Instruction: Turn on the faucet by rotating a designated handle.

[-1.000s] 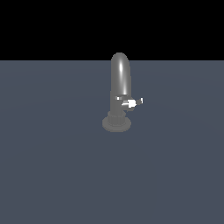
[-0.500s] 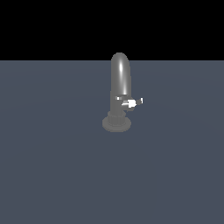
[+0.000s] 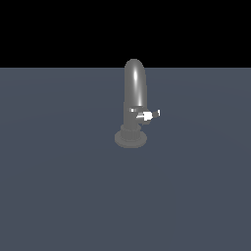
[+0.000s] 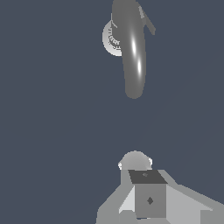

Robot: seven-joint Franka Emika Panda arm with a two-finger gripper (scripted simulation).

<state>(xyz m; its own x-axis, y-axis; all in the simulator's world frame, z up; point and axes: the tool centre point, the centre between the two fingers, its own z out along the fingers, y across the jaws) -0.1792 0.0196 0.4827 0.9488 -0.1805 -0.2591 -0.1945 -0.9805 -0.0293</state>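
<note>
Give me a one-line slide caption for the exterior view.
Glossy grey arched metal faucet on a dark round base, its short silver-white handle jutting toward the exterior view's right, alone on a slate-blue floor.

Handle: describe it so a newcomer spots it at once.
Find the faucet, a glossy grey arched tube standing alone on the grey floor. Low on its stem, above the round base, the handle juts toward the exterior view's right: short, thin, and the only bright silver-white part.
</note>
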